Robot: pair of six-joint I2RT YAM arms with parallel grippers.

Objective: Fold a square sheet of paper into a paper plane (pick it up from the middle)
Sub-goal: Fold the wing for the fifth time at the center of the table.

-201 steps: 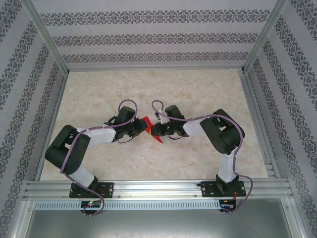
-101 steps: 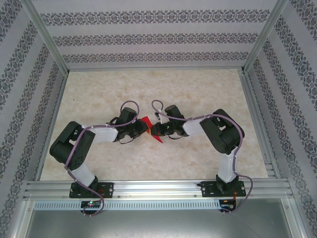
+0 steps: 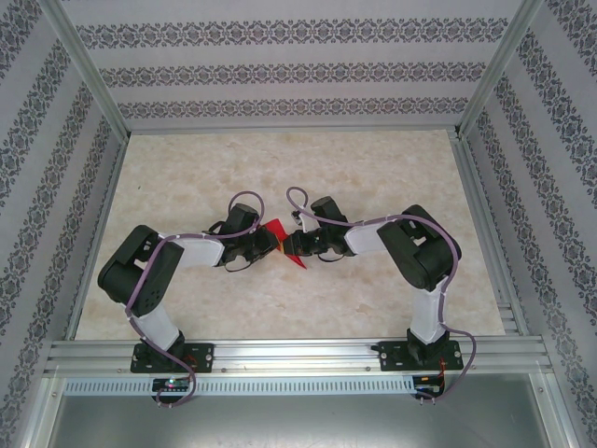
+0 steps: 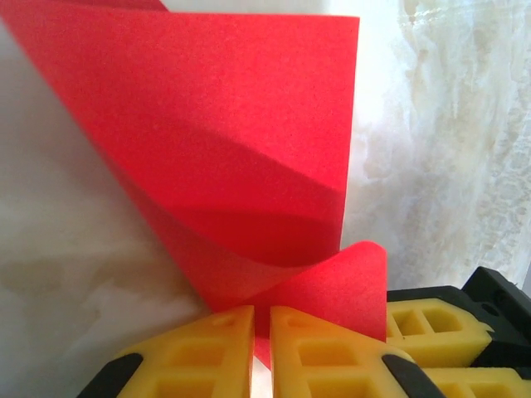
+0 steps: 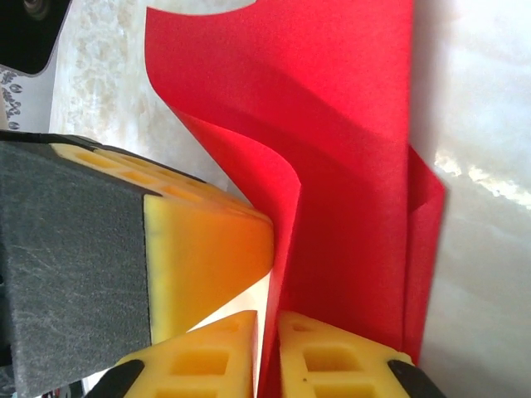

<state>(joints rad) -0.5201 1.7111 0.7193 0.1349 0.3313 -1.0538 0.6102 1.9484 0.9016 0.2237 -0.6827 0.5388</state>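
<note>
Left gripper: the black left gripper, with ribbed yellow fingertips, sits just left of the table's middle. Its jaws are closed to a thin slit and pinch one edge of the paper.
Paper: the thin bright red sheet of paper is held between the two grippers. It is curled rather than flat, one flap bows over, and a pointed corner juts toward the near edge.
Right gripper: the black right gripper is almost tip to tip with the left one. Its yellow fingertips are nearly together and clamp the sheet's edge.
Table: the pale marbled table lies under both arms.
</note>
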